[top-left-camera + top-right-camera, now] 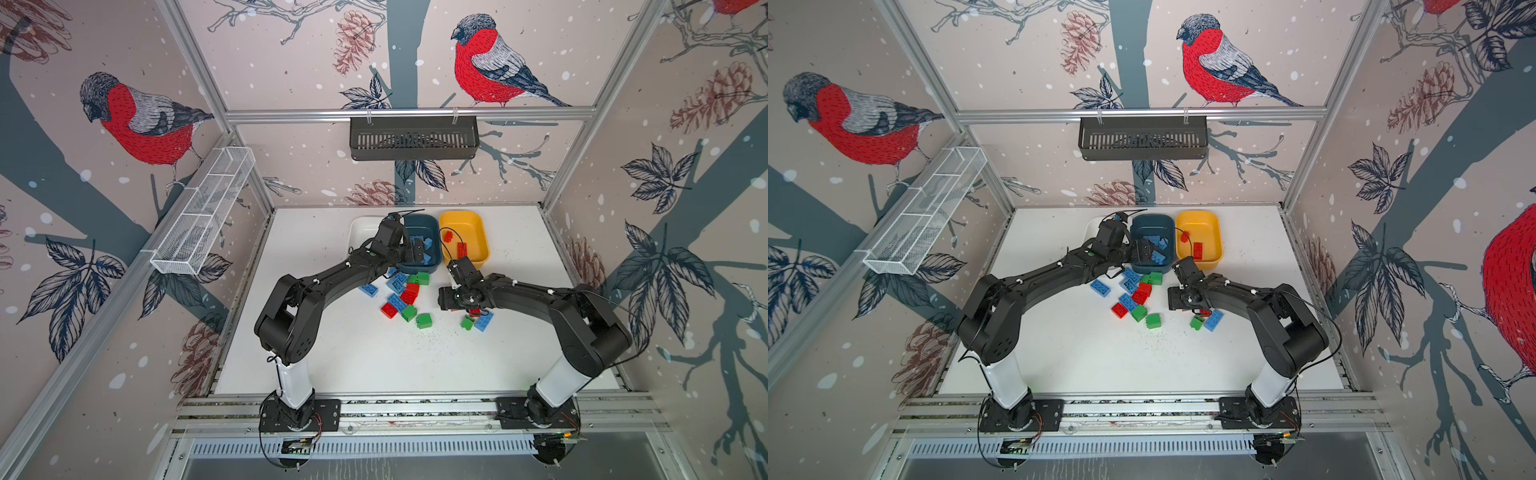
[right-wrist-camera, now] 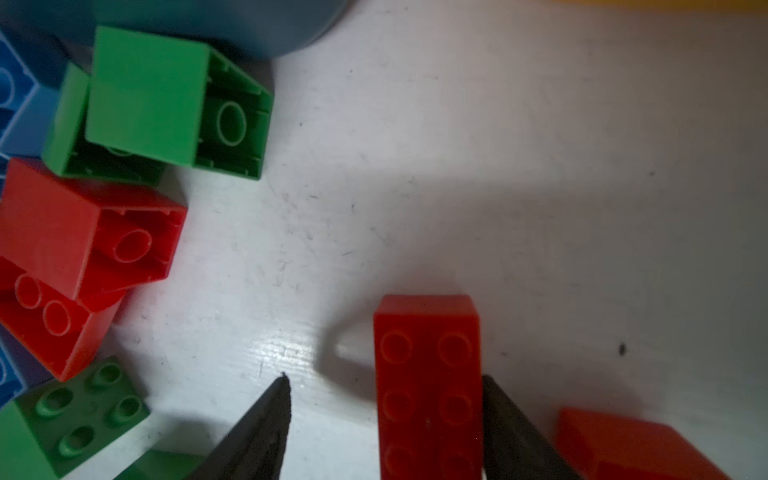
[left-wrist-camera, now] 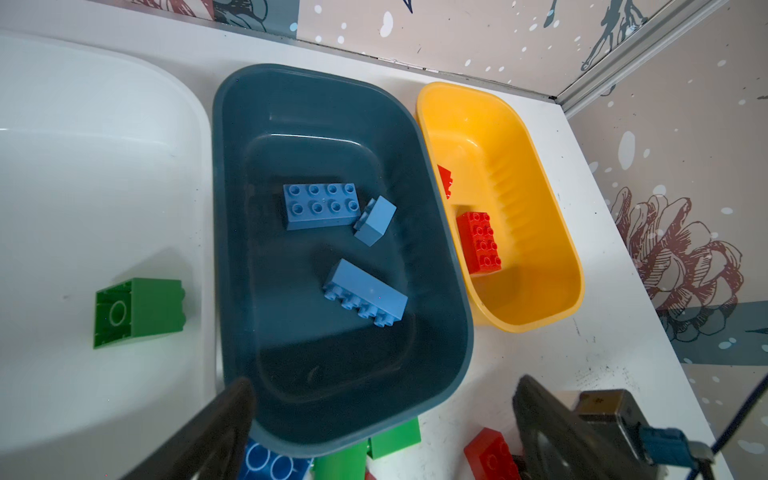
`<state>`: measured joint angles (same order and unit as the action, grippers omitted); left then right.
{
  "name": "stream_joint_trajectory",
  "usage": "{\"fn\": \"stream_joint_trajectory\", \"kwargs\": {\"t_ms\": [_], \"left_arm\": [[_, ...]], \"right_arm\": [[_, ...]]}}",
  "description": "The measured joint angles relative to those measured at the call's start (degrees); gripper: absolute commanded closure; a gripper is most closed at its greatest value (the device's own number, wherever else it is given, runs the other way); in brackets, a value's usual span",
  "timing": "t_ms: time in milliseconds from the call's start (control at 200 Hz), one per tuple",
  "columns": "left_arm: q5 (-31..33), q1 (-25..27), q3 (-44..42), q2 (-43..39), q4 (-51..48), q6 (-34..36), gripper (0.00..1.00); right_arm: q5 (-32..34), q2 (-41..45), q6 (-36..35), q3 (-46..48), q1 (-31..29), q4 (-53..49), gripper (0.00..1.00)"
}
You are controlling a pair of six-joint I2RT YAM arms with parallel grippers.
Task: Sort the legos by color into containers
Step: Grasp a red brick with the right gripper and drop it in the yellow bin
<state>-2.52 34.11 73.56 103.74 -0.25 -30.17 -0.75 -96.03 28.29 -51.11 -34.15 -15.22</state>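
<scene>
Straddling an oblong red lego (image 2: 428, 353) at five o'clock from the teal container (image 3: 316, 124), the right claw (image 2: 385, 380) stood half-spread, the left claw (image 3: 382, 382) spread wide.

Front of table (image 1: 374, 365) was bare: free passage. Loose brick cluster (image 1: 405, 293) crowded the middle, reaching the teal tub (image 1: 424, 226). Left arm (image 1: 332, 278) overhung the white tub (image 1: 360, 227), partly blocking it. Yellow tub (image 1: 478, 226) was open from above. Right gripper (image 2: 385, 386) straddled a red oblong brick (image 2: 428, 353). Another red brick (image 2: 631, 449) lay just beside one finger (image 2: 511, 428), with clear table on the other side.
</scene>
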Motion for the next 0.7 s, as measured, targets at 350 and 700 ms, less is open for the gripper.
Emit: {"fn": "stream_joint_trajectory", "kwargs": {"t_ms": [350, 700], "left_arm": [[2.78, -0.15, -2.99, -2.58, 1.14, -0.42, 0.03], [4.00, -0.17, -3.28, -2.58, 1.09, 1.09, 0.03]], "right_arm": [[9.38, -1.53, -0.76, -1.31, -1.97, -2.58, 0.66], [11.21, 3.91, -4.44, -0.63, -2.51, -0.50, 0.76]]}}
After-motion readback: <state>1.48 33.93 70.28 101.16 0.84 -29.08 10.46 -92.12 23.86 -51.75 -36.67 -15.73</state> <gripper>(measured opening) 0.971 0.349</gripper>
